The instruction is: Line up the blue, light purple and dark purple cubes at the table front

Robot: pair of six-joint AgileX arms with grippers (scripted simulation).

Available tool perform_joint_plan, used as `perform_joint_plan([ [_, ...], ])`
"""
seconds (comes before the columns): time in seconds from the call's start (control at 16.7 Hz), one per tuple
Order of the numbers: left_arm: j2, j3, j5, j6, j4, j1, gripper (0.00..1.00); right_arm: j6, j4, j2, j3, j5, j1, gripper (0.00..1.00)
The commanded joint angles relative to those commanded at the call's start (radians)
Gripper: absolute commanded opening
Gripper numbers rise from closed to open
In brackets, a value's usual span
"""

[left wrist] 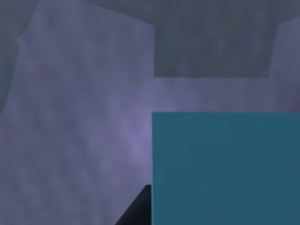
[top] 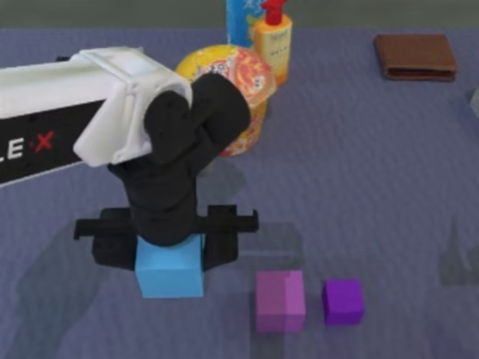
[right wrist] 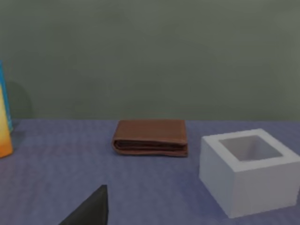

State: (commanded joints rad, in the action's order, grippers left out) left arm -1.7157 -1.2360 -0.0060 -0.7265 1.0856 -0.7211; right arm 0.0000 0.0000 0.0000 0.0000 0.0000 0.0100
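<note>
The blue cube (top: 171, 275) sits near the table (top: 389, 187) front, left of centre, and fills much of the left wrist view (left wrist: 225, 168). My left gripper (top: 171, 250) comes down from above and is shut on it, one black finger (top: 112, 250) pressed to each side. To its right stand the light purple cube (top: 281, 301) and then the dark purple cube (top: 343, 301), a small gap between them. My right arm is outside the top view; one dark fingertip (right wrist: 91, 211) shows over bare table, holding nothing.
A noodle cup (top: 232, 82), an orange bottle (top: 273, 45) and a blue carton (top: 241, 21) stand at the back behind the left arm. A brown wallet (top: 415, 57) lies at the back right, with a white open box (right wrist: 246, 171) near it.
</note>
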Motion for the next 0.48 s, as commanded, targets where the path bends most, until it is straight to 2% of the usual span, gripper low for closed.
perform_joint_plan([
  [0.3,-0.009,0.01,-0.001,0.004,-0.014,0.004,0.0,0.0,0.0,0.0,0.0,0.0,0.0,1.0],
  [0.48,-0.039,0.073,-0.002,0.006,-0.117,0.002,0.0,0.0,0.0,0.0,0.0,0.0,0.0,1.0],
])
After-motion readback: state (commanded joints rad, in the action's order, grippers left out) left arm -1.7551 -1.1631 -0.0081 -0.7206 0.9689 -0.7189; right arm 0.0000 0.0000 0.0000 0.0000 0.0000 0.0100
